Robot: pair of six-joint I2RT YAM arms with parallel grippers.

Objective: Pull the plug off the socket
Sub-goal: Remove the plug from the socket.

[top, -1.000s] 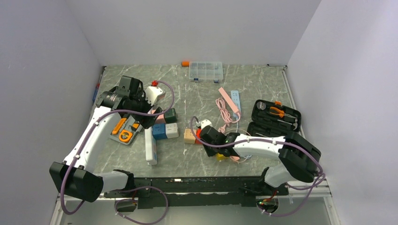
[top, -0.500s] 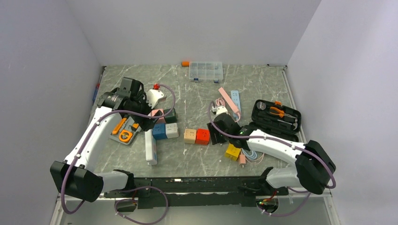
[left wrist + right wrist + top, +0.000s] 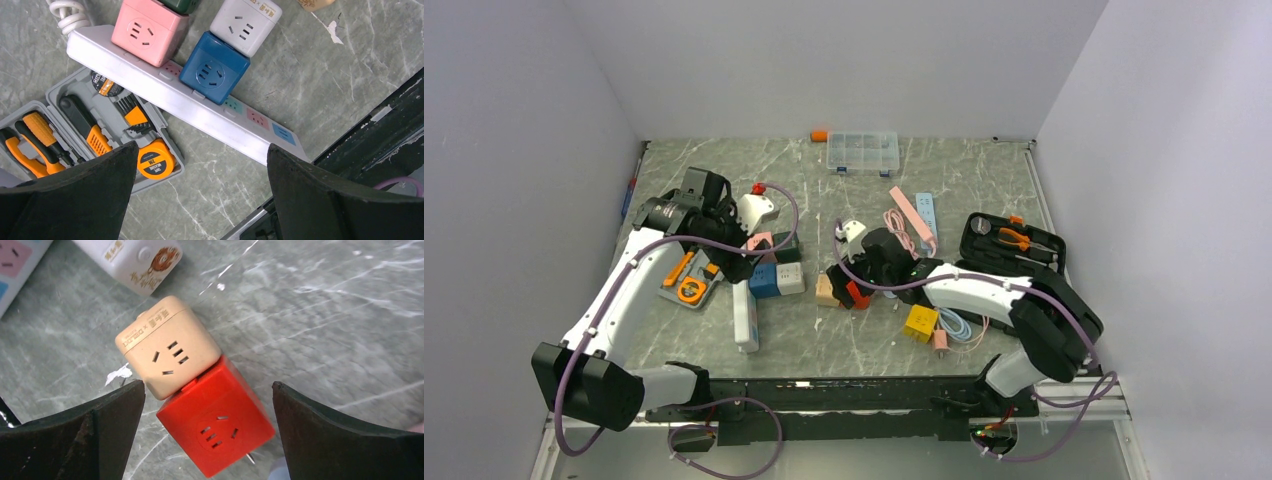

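Observation:
The socket [image 3: 165,95], a long white power strip [image 3: 744,312], lies left of centre. A pink cube plug [image 3: 147,30] and a blue cube plug [image 3: 214,67] sit plugged into it. A white cube [image 3: 245,22] is pressed against the blue one, and a dark green cube [image 3: 786,245] against the pink. My left gripper [image 3: 202,200] hovers open above the strip, holding nothing. My right gripper [image 3: 209,430] stands open over a red cube [image 3: 216,425] joined to a beige cube [image 3: 167,345], with the red cube between its jaws [image 3: 852,286] and untouched.
A yellow cube [image 3: 920,322] lies on the table beside coiled cables. A grey tool tray [image 3: 100,110] with an orange tape measure [image 3: 156,160] sits left of the strip. An open black tool case [image 3: 1012,250] stands right, a clear organiser box [image 3: 862,152] at the back.
My right gripper has opened and left the yellow cube on the table. It swung right, then back left over the red and beige cubes. The left arm has barely moved.

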